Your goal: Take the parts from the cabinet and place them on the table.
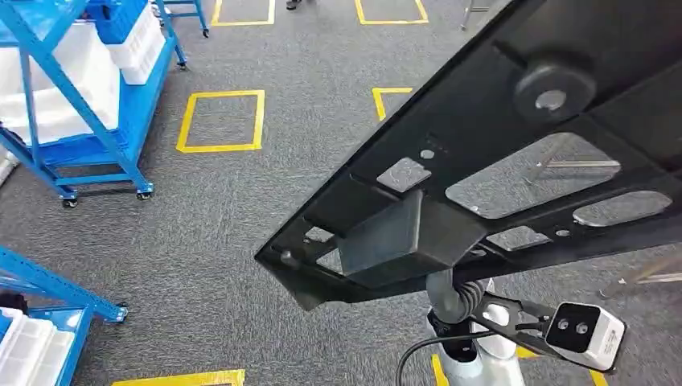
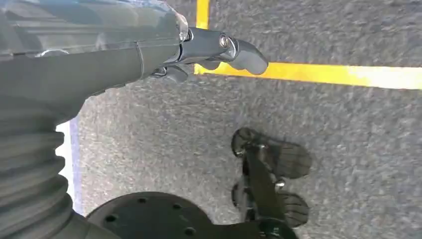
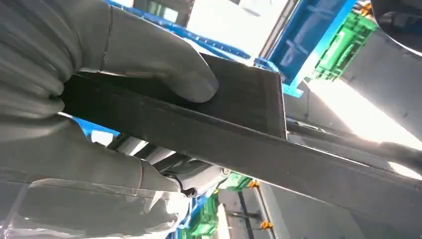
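Observation:
A large flat black part with several cutouts and a boxy block on its underside hangs tilted close in front of the head camera, above the floor. My right hand grips the black part by its edge, thumb pressed on one face and the rest of the hand wrapped under it. In the head view the part hides that hand; the wrist comes up beneath it. My left hand hangs over the carpet, holding nothing, its fingers stretched out.
A blue wheeled rack with white bins stands at the far left, and another blue rack at the near left. Yellow squares mark the grey carpet. Metal legs show through a cutout. Green crates sit on blue shelving.

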{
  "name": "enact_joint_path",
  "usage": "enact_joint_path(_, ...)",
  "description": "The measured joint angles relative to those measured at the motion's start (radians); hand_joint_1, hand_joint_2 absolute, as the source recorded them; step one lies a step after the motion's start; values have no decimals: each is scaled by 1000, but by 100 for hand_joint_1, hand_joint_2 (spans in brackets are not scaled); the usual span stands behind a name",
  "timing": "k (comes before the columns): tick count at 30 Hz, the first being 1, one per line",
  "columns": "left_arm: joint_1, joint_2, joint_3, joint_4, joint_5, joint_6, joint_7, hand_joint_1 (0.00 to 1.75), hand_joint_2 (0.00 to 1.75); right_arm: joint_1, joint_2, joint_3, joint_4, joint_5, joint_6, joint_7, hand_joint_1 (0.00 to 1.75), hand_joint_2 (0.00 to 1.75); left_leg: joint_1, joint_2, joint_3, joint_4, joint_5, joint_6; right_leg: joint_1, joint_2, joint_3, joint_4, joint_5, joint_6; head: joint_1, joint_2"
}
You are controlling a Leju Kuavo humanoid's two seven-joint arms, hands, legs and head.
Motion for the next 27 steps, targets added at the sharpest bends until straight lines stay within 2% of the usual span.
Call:
enact_joint_path(1, -1, 0, 0, 0, -2, -3, -8, 0, 175, -4, 0, 0, 0, 0, -2, 0, 175, 175, -2, 12, 0, -1, 0, 6, 1, -45, -23, 50, -34, 2, 0, 0)
enact_joint_path(2, 0, -1, 0, 0, -6, -8, -13, 0, 175, -5, -1, 0, 0, 1, -5, 0, 175, 175, -5, 25, 0, -1, -1, 8, -1, -69, -62, 129, -74, 6, 0, 0)
enact_joint_path(3, 1, -2, 0, 0, -11, -11, -18, 0, 175, -2, -2, 0, 1, 1, -9, -1, 175, 175, -8, 40, 0, 0, -2, 9, -5, -80, -104, 213, -109, 9, 0, 0)
enact_joint_path(4, 2, -2, 0, 0, -11, -14, -22, 0, 175, 0, -3, 0, 2, 0, -17, -1, 175, 175, -10, 56, -1, 0, -4, 10, -8, -84, -138, 281, -130, 11, 0, 0)
enact_joint_path(5, 1, -3, 0, 0, -11, -14, -24, 0, 175, 1, -5, 0, 4, -1, -21, 0, 175, 175, -10, 69, -1, 0, -4, 9, -10, -86, -148, 298, -124, 13, 0, 0)
enact_joint_path(6, -1, -4, 0, 0, -12, -14, -25, 0, 175, 2, -7, 0, 6, -2, -22, 0, 175, 175, -10, 81, 0, 0, -6, 8, -11, -89, -135, 269, -99, 14, 0, 0)
enact_joint_path(7, -4, -4, -1, 0, -13, -14, -27, 0, 175, 2, -8, 0, 7, -3, -23, 0, 175, 175, -10, 93, 3, 0, -8, 6, -11, -95, -95, 196, -58, 13, 0, 0)
enact_joint_path(8, -6, -5, -1, 0, -13, -14, -28, 0, 175, 1, -9, 0, 8, -4, -22, 0, 175, 175, -10, 103, 7, 0, -11, 3, -11, -112, -37, 89, -12, 9, 0, 0)
enact_joint_path(9, -7, -6, -2, 0, -13, -13, -31, 0, 175, 0, -9, 0, 8, -4, -22, 0, 175, 175, -11, 112, 13, 0, -14, -2, -6, -158, 14, -1, 13, 3, 0, 0)
enact_joint_path(10, -7, -6, -1, 0, -11, -13, -34, 0, 175, -2, -9, 2, 11, -4, -22, 0, 175, 175, -20, 119, 13, 3, -20, -9, 8, -180, 22, -21, -1, -3, 0, 0)
enact_joint_path(11, -8, -6, -2, 0, -10, -13, -34, 0, 175, -3, -9, 3, 13, -5, -22, -1, 175, 175, -18, 128, 15, 3, -21, -13, 8, -164, 19, -22, 3, -9, 0, 0)
enact_joint_path(14, -8, -6, -2, 0, -10, -13, -34, 0, 175, -3, -9, 3, 14, -5, -22, -1, 175, 175, -18, 129, 15, 2, -21, -14, 8, -162, 19, -21, 3, -10, 0, 0)
enact_joint_path(17, -9, -6, -1, 0, -3, -13, -36, 0, 175, -3, -10, 3, 18, -4, -22, -1, 175, 175, -18, 143, 20, 0, -24, -22, 11, -145, 16, -20, 1, -14, 0, 0)
enact_joint_path(18, -15, -6, -1, 0, 0, -13, -39, 0, 175, -11, -9, 5, 24, -5, -16, -1, 175, 175, -9, 70, 7, 52, -68, -37, -1, -112, 25, -34, 9, -37, 0, 0)
enact_joint_path(19, -14, -6, -1, 0, 0, -13, -39, 0, 175, -14, -8, 9, 27, -5, -15, 0, 175, 175, -7, 50, -31, 134, -113, -38, -1, -102, 25, -34, 10, -40, 0, 0)
enact_joint_path(20, -11, -6, -1, 0, 1, -13, -39, 0, 175, -14, -8, 11, 29, -5, -14, -1, 175, 175, -7, 43, -76, 223, -151, -40, -1, -88, 24, -34, 10, -42, 0, 0)
enact_joint_path(21, -7, -6, -1, 0, 2, -9, -38, 0, 175, -14, -8, 12, 32, -5, -13, -1, 175, 175, -7, 42, -113, 294, -174, -43, 1, -76, 24, -33, 10, -42, 0, 0)
enact_joint_path(22, -4, -6, 0, 0, 6, -5, -37, 0, 175, -14, -8, 13, 37, -5, -13, 0, 175, 175, -7, 42, -136, 331, -175, -43, 2, -62, 24, -32, 10, -42, 0, 0)
enact_joint_path(23, -3, -5, 2, 0, 10, 0, -35, 0, 175, -14, -8, 13, 40, -5, -12, 0, 175, 175, -7, 42, -136, 319, -151, -43, 1, -49, 25, -31, 10, -42, 0, 0)
enact_joint_path(24, -4, -5, 3, 0, 12, 3, -35, 0, 175, -15, -8, 13, 42, -5, -12, 0, 175, 175, -7, 40, -113, 258, -105, -42, 1, -34, 26, -29, 9, -41, 0, 0)
enact_joint_path(25, -5, -2, 5, 0, 15, 5, -35, 0, 175, -17, -8, 13, 43, -5, -12, 0, 175, 175, -5, 33, -73, 163, -50, -41, -1, -20, 28, -26, 7, -38, 0, 0)
enact_joint_path(26, -5, 0, 6, 0, 18, 7, -35, 0, 175, -20, -8, 13, 43, -6, -11, 0, 175, 175, -1, 0, -30, 67, -3, -41, -2, -9, 27, -20, 4, -33, 0, 0)
enact_joint_path(27, -4, 1, 8, 0, 19, 8, -34, 0, 175, -22, -8, 13, 43, -8, -10, 0, 175, 175, 3, -58, -15, 27, -17, -40, 1, 2, 21, -13, 1, -27, 0, 0)
